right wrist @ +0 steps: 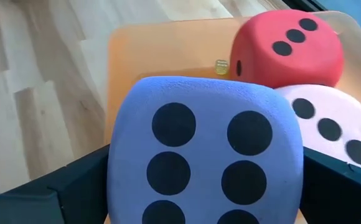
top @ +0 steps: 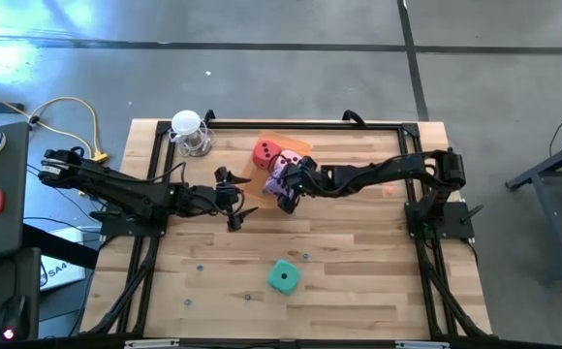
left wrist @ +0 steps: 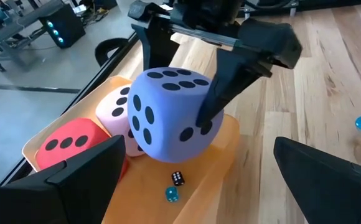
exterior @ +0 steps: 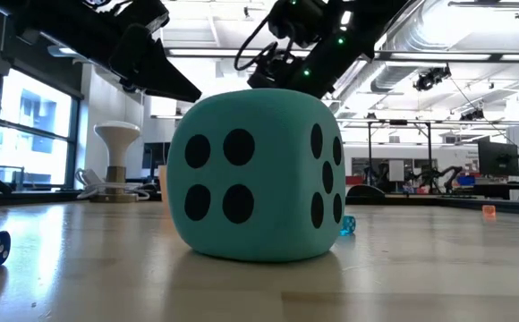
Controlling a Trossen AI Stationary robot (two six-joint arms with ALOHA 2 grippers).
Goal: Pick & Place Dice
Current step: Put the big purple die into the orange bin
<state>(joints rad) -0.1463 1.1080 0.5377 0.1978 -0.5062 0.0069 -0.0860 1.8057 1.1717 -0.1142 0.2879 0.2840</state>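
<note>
While the right gripper is open around the purple die in the orange tray at center frame, beside the pink die and red die, it should lower squarely before closing, with the wide-open left gripper clear and the teal die waiting lower center.

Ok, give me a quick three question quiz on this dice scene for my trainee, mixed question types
1. True or false: the right gripper holds the purple die.
2. Which die sits alone on the table, away from the orange tray? A pink die, B red die, C teal die.
3. Fill in: the left gripper has its jaws ____.

Key: 1 false. 2 C. 3 open.
</note>
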